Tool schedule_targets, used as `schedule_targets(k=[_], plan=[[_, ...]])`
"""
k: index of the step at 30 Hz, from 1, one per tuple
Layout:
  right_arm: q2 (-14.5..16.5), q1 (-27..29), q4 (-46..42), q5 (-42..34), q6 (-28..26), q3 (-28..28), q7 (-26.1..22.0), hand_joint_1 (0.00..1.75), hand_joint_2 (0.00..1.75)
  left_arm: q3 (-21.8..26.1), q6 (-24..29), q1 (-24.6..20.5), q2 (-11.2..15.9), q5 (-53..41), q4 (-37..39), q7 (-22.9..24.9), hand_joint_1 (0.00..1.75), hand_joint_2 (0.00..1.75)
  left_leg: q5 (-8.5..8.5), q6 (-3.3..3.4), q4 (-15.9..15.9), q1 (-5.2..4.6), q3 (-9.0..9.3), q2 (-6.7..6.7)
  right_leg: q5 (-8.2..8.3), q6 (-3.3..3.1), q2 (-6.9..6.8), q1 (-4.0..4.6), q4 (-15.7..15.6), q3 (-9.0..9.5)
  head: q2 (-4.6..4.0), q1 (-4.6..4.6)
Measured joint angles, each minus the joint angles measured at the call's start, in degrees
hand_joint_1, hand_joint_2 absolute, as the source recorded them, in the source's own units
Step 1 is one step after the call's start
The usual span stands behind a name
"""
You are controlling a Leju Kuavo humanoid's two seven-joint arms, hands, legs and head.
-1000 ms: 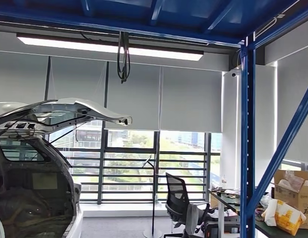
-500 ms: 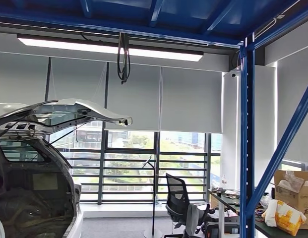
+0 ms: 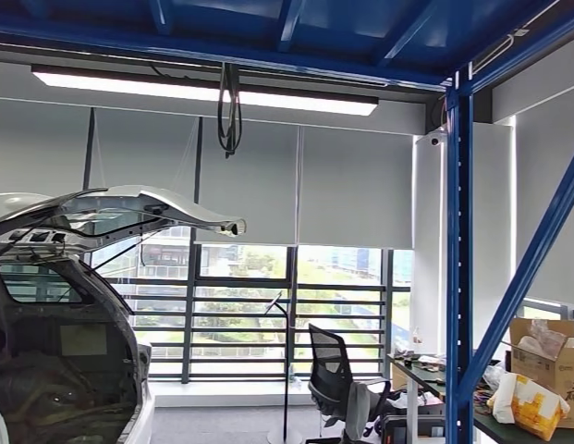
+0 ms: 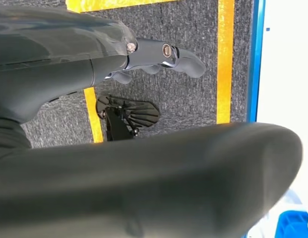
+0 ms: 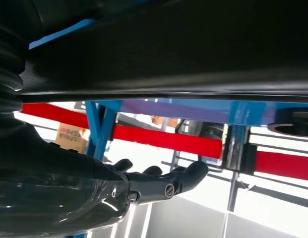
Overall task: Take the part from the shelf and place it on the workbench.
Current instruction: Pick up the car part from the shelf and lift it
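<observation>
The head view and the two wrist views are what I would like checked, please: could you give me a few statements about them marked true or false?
1. The car at the left has its tailgate raised. True.
2. The office chair stands in front of the windows. True.
3. The left hand grips a part. False: it holds nothing, with its fingers stretched out over the grey carpet.
4. The cardboard box lies on the floor beside the car. False: it sits on the table at the right, behind the blue post.
5. The right hand holds nothing. True.
</observation>
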Motion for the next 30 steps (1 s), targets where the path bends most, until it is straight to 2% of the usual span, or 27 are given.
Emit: schedule_targets(k=[7, 11, 16, 26, 30], plan=[[1.72, -1.73, 2.78, -1.4, 0.14, 0.99, -1.52, 0.01, 1.75, -0.42, -0.01, -0.39, -0.32, 0.02, 0.0, -0.01, 0.0, 0.0, 0.0, 0.0, 0.0, 0.01, 0.01, 0.0, 0.0, 0.0, 0.0, 0.0, 0.0, 0.01, 0.0, 0.0], [2.52, -2.46, 4.35, -2.86, 0.76, 1.88, -2.73, 1.75, 1.75, -0.62, -0.02, -0.55, -0.46, 0.03, 0.0, -0.14, 0.0, 0.0, 0.0, 0.0, 0.0, 0.01, 0.04, 0.02, 0.0, 0.0, 0.02, 0.0, 0.0, 0.01, 0.0, 0.0], [3.29, -3.08, 6.74, -4.57, 1.71, 3.02, -3.53, 1.75, 1.75, -0.85, -0.02, -0.64, -0.74, 0.08, 0.0, -0.18, 0.0, 0.0, 0.0, -0.01, 0.0, 0.01, 0.04, 0.02, 0.0, 0.0, 0.02, 0.01, 0.01, 0.01, 0.0, 0.0], [3.08, -4.15, 8.22, -6.38, -0.2, 3.81, -3.56, 1.75, 1.75, -1.36, 0.3, -0.56, -1.02, 0.0, 0.0, -1.08, 0.0, 0.0, 0.0, -0.01, 0.0, 0.0, 0.06, 0.02, -0.01, -0.01, 0.0, 0.01, 0.01, 0.04, 0.0, 0.0], [2.53, -3.12, 6.58, -6.18, -0.39, 4.16, -2.38, 1.75, 1.75, -2.11, 1.22, -0.51, -1.11, -0.69, 0.0, -2.71, 0.0, 1.75, 0.0, 0.0, 0.0, 0.0, 0.06, 0.0, -0.01, -0.01, -0.03, 0.01, 0.0, 0.05, 0.0, 0.0]])
